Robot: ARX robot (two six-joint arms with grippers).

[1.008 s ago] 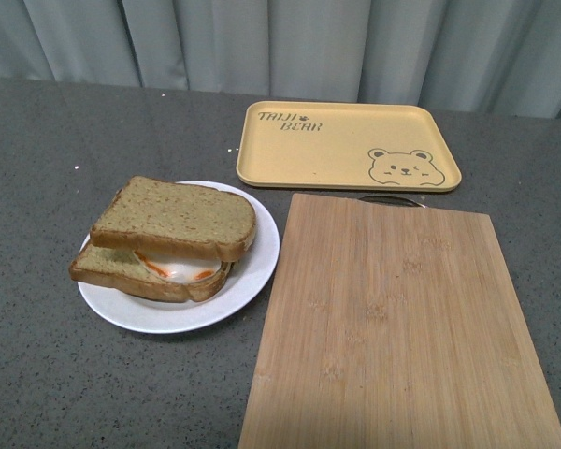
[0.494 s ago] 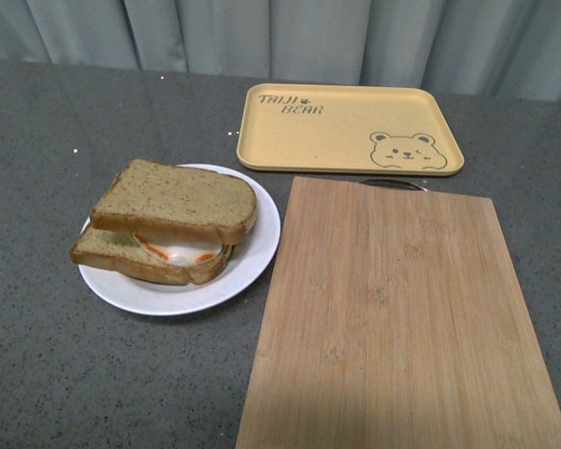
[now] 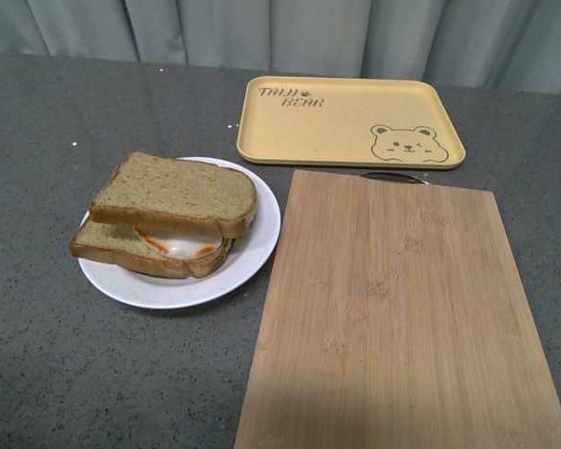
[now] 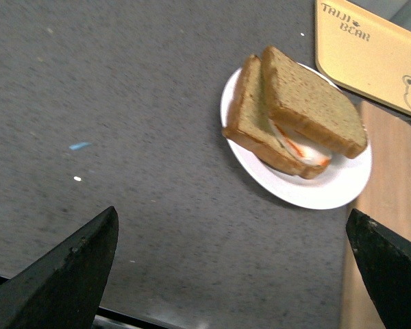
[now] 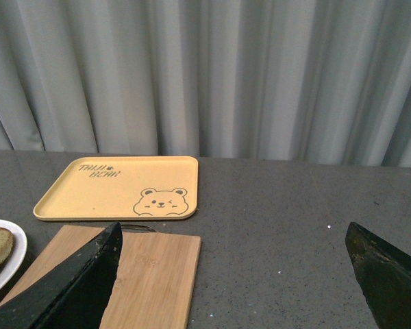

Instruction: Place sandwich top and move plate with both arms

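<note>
sandwich top (image 3: 173,195): plain brown slice lying flat on the egg-bearing slice (image 3: 122,254), skewed so its corners overhang and the lower crust pokes out on the side nearer the robot; fried egg (image 3: 179,247) with a red streak shows at the open edge between them
plate (image 3: 254,253): white and round, on the grey table (image 3: 56,365); its rim shows around the bread, widest toward the board; it lies ahead of the left gripper, well beyond the fingertips
left gripper (image 4: 231,214): fingers (image 4: 68,274) spread wide with nothing between them, hanging over the table short of the plate
right gripper (image 5: 233,226): fingers (image 5: 75,288) spread wide, nothing held; the board and tray lie ahead of it, off toward one finger, and a sliver of the plate's rim shows past that finger
wooden board (image 3: 402,309): one long edge runs just beside the plate's rim; whether they touch cannot be told
yellow tray (image 3: 346,131): bear drawing, lying just beyond the board's far edge, near the plate but apart from it
room: open table between the left gripper and the plate and on the plate's side away from the board; a broad open stretch ahead of the right gripper, away from the board, reaching to the curtain (image 5: 260,68)
</note>
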